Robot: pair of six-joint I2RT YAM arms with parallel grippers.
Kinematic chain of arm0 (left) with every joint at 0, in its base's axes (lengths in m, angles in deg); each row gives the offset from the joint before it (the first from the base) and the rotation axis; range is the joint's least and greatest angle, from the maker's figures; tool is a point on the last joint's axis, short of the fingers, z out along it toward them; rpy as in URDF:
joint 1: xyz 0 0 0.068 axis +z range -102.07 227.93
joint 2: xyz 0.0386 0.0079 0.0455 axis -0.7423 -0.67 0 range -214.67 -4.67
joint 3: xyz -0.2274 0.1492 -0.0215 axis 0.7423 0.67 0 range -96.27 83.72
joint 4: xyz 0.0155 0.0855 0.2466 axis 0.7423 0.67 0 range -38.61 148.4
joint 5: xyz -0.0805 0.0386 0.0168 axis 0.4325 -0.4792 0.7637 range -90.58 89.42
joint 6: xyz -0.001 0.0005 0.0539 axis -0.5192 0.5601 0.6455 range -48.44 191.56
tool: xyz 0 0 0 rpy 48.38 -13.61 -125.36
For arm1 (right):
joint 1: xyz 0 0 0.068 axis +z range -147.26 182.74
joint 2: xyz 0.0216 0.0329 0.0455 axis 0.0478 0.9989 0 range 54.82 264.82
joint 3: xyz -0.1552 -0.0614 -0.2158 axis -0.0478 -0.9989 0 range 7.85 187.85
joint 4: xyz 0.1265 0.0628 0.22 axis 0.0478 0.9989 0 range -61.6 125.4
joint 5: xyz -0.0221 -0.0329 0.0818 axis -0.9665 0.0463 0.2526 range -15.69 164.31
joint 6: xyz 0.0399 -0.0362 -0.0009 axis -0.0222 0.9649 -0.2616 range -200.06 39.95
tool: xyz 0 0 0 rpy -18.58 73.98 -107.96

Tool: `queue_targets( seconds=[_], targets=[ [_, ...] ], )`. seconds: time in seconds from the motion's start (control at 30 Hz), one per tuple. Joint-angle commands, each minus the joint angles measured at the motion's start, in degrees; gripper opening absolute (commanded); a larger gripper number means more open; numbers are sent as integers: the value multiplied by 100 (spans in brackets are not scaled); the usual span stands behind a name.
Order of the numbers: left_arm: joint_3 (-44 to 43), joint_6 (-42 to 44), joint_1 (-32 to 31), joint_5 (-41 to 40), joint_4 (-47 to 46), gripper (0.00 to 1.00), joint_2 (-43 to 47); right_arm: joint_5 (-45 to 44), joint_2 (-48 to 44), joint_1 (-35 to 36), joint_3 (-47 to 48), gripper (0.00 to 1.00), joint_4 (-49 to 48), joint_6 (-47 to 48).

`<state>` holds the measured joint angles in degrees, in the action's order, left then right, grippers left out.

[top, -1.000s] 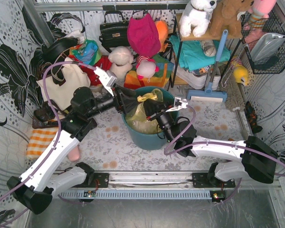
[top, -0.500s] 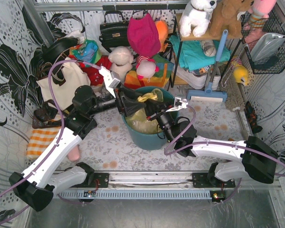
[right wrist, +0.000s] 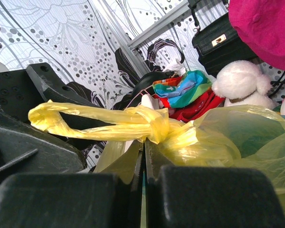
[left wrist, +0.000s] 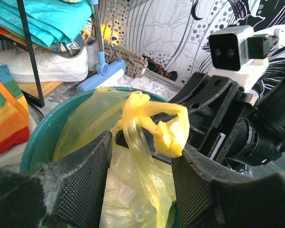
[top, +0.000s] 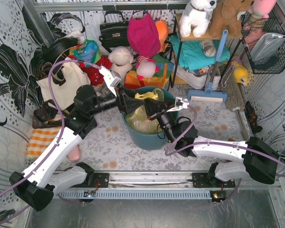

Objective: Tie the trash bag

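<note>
The table (top: 109, 142) wears a pale flowered cloth. The left arm (top: 61, 142) reaches in from the left and the right arm (top: 218, 147) from the right, and they meet over the bin (top: 149, 138), a round, smooth teal tub.

The bag (top: 141, 116) sits upright in the bin with its mouth up. It is thin, crinkly yellow film, see-through enough for the teal wall to show behind it. Its top is gathered above the rim into a twisted end (right wrist: 85, 124). That end lies about level and runs crosswise in the right wrist view, out from a knot-like bunch (right wrist: 154, 124) to a small loop.

The left gripper (left wrist: 140, 156) stands fairly wide. Its black mesh-faced pads (left wrist: 83, 185) sit on either side of the hanging film and loop (left wrist: 152, 118), with a gap showing. The right gripper (right wrist: 143, 161) is pressed fully together just under the bunch. Whether it nips any film, I cannot tell.

Compared with a second ago, the left arm has edged a little right, toward the bin. The bag's top looks flatter and more drawn out. The right gripper has kept its place.
</note>
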<state>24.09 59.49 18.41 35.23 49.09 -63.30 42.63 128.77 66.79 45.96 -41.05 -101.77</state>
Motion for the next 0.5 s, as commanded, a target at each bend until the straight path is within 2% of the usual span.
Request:
queue_targets(
  seconds=[0.0,0.17,0.23,0.3,0.4,0.47],
  targets=[
    [62,103,2,-106,55,61,3,26,-144,10,56,0,-89,68],
    [60,156,-1,-206,226,60,-78,22,-149,9,48,0,-87,70],
    [102,153,-6,-159,218,55,-70,14,-138,11,48,0,-90,67],
    [119,145,-1,-40,214,45,-78,7,-119,8,47,0,-111,62],
    [152,40,-6,121,107,20,-31,-29,-88,10,47,0,-121,93],
    [171,7,-2,295,65,13,-9,-81,-62,8,47,0,-165,133]
  ],
)
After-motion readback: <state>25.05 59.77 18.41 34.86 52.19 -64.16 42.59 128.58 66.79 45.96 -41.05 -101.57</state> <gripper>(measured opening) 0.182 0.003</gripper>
